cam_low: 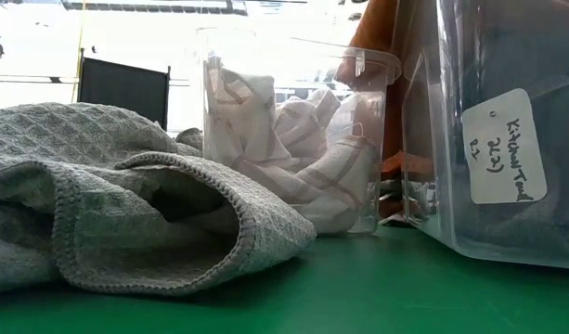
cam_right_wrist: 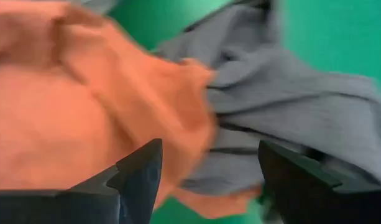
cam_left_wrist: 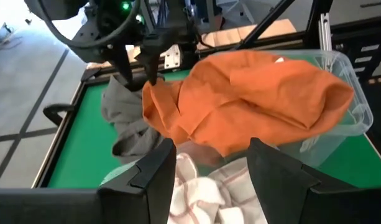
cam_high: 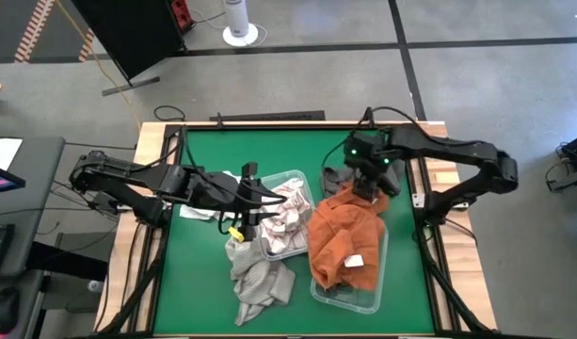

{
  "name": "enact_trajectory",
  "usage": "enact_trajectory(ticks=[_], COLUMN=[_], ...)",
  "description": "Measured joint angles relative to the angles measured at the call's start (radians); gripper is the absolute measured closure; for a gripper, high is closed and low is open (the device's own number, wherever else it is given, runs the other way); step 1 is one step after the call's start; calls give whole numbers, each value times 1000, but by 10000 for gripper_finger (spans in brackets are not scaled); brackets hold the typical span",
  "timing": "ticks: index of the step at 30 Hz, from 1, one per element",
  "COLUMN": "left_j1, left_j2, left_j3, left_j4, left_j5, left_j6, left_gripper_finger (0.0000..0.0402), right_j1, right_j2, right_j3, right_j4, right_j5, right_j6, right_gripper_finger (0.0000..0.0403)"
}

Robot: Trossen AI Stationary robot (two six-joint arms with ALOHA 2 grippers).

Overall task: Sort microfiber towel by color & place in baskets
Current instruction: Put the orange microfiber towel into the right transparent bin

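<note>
From the high view I see the green table (cam_high: pixel 184 282) with two clear baskets side by side near the middle. The left basket (cam_high: pixel 290 179) holds a white towel with red stripes (cam_high: pixel 286 215). The right basket (cam_high: pixel 371 299) is draped over with an orange towel (cam_high: pixel 343 235) that spills across its rim. A light grey towel (cam_high: pixel 260 278) lies heaped on the mat just in front of the left basket, and a dark grey towel (cam_high: pixel 337 177) sits behind the orange one. My left gripper (cam_high: pixel 243 209) hovers at the left basket's near-left edge; my right gripper (cam_high: pixel 368 184) is over the far end of the orange towel.

In the low view the light grey waffle-weave towel (cam_low: pixel 126 204) fills the left foreground, the striped towel (cam_low: pixel 303 167) shows through the left basket's wall (cam_low: pixel 210 65), and the right basket (cam_low: pixel 479 223) carries a white paper label (cam_low: pixel 504 148).

From the left wrist, my fingers (cam_left_wrist: pixel 156 171) stand apart with nothing between them, above the striped towel (cam_left_wrist: pixel 206 193); beyond lie the orange towel (cam_left_wrist: pixel 252 93) and the right gripper (cam_left_wrist: pixel 143 62).

From the right wrist, my fingers (cam_right_wrist: pixel 143 165) are spread wide and empty, over where the orange towel (cam_right_wrist: pixel 72 106) meets the dark grey towel (cam_right_wrist: pixel 289 106).
</note>
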Motion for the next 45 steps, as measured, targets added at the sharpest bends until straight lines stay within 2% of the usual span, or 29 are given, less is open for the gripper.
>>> enact_trajectory(ticks=[4, 7, 10, 14, 15, 19, 24, 29, 34, 40, 45], left_j1=[0, 0, 0, 0, 0, 0, 1, 1, 1, 1, 1], left_j2=[0, 0, 0, 0, 0, 0, 0, 0, 0, 0, 0], left_j3=[0, 0, 0, 0, 0, 0, 0, 0, 0, 0, 0], left_j4=[-30, -46, -51, -51, -51, -56, -56, -56, -57, -57, -42], left_j5=[-5, -7, -7, -7, -11, -30, -41, -93, -102, -103, -105], left_j6=[-17, -34, -51, -62, -64, -71, -71, -48, -48, -48, -41], left_gripper_finger=[214, 214, 214, 214, 214, 214, 214, 214, 214, 214, 214], right_j1=[12, 38, 68, 85, 85, 105, 206, 383, 608, 825, 840], right_j2=[45, 78, 103, 110, 102, 37, -89, -196, -273, -229, -92], right_j3=[-14, -17, -17, -17, -17, 23, 123, 203, 214, 174, 92], right_j4=[17, 15, 8, -3, -4, -27, -1, 76, 187, 192, 188], right_j5=[-57, -56, -55, -43, -41, -39, -39, -39, -41, -40, -4], right_j6=[-37, -52, -67, -81, -81, -35, 35, 85, 152, 350, 430], right_gripper_finger=[116, 146, 215, 354, 375, 378, 382, 382, 383, 383, 383])
